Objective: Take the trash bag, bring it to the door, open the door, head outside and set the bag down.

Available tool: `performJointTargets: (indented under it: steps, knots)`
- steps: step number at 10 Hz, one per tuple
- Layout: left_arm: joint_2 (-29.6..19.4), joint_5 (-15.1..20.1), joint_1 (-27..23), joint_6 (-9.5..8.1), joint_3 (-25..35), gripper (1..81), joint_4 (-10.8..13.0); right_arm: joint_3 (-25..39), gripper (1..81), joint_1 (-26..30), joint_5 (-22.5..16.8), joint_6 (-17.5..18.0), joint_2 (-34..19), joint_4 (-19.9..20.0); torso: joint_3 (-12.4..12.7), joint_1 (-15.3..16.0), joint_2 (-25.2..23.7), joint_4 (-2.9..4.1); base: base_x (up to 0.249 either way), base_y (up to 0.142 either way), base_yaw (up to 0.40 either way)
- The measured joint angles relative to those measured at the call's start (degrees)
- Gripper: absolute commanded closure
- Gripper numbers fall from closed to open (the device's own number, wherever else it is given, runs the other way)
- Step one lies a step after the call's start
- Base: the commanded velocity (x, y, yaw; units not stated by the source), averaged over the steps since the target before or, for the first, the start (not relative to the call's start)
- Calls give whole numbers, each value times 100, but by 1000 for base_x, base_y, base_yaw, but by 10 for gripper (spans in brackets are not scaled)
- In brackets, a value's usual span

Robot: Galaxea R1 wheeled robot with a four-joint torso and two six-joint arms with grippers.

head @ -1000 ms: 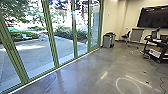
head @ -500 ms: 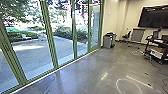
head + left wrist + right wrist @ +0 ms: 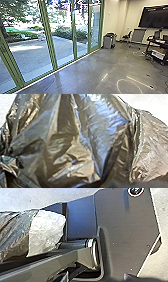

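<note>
trash bag close to the left wrist camera, indoors by glass doors

seen in the left wrist view: the dark, glossy trash bag (image 3: 75, 154), creased and bunched, cut off at the picture's edges. cannot make out the bag's full shape or any point of grip. cannot tell the opening or the hold of the left end effector, and no better for the right end effector.

in the right wrist view, brown-grey crinkled plastic (image 3: 12, 233), perhaps part of the same bag, beside the robot's own plate and jointed bar. against the plastic, a pale crumpled patch (image 3: 46, 231), partly hidden behind the bar.

in the head view, a row of tall glass doors (image 3: 51, 42) in green frames, cut off at the top and at the left side. cannot pick out a handle. beyond the glass, a paved yard (image 3: 32, 56), with bushes (image 3: 66, 32) blurred by glare. inside, a smooth grey floor (image 3: 85, 70) with bright curved and straight marks. past the far end of the doors, a grey bin (image 3: 108, 42) near the wall, then a chair (image 3: 127, 37), hard to read, and a large dark screen (image 3: 155, 17), cut off, as is the black cart (image 3: 156, 46) below.
</note>
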Motion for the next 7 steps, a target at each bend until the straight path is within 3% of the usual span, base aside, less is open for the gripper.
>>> performJointTargets:
  steps: [5, 7]
  knots:
    - [0, 0, -2, 0, 0, 811, -2, 0, 10, 0, 0, 0, 0, 0, 0, 0, 0, 0, 140, 0, 0]
    - [-2, 0, 4, 0, 0, 811, 0, 0, 10, -2, 0, 0, 2, 0, 0, 0, -2, 0, 144, -65, 0]
